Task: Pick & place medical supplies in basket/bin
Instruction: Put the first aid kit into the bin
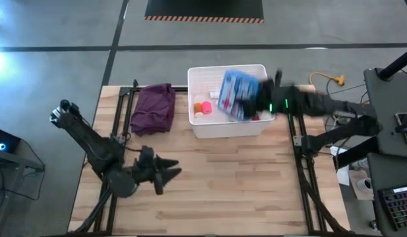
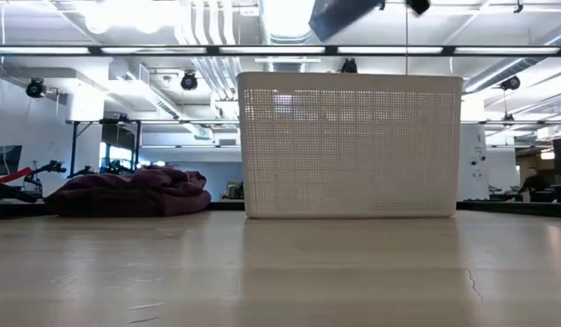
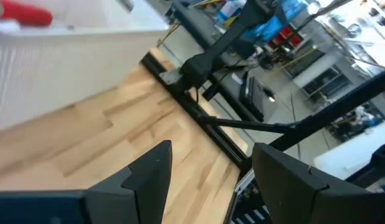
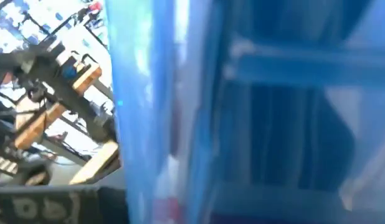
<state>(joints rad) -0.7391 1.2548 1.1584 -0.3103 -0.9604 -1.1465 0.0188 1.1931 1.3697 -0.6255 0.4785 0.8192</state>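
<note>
The white ribbed bin (image 1: pixel 256 128) stands at the table's far middle and stands in the middle of the low view (image 2: pixel 349 145). Small red, orange and pink supplies (image 1: pixel 202 108) lie in its left part; a red tube (image 3: pixel 27 15) shows in the left wrist view. My right gripper (image 1: pixel 255 100) reaches in from the right above the bin, shut on the blue first-aid box (image 1: pixel 235 92). The box fills the right wrist view (image 4: pixel 255 112), and its corner (image 2: pixel 344 13) shows at the top of the low view. My left gripper (image 1: pixel 169 173) moves part open over the near left of the table, its fingers (image 3: pixel 149 174) apart. My right gripper holds the blue first-aid box by its right side (image 1: pixel 246 99), coming level from the table's right. The box is lifted clear and tilted above the bin's opening. The box itself hides the fingers in the wrist view, so the kind of hold does not show.
A purple folded cloth (image 1: pixel 154 107) lies left of the bin, also seen in the low view (image 2: pixel 126 193). Black frame rails (image 1: pixel 124 112) run along the table's left and right edges. Bare wood (image 1: pixel 236 184) stretches across the near half of the table.
</note>
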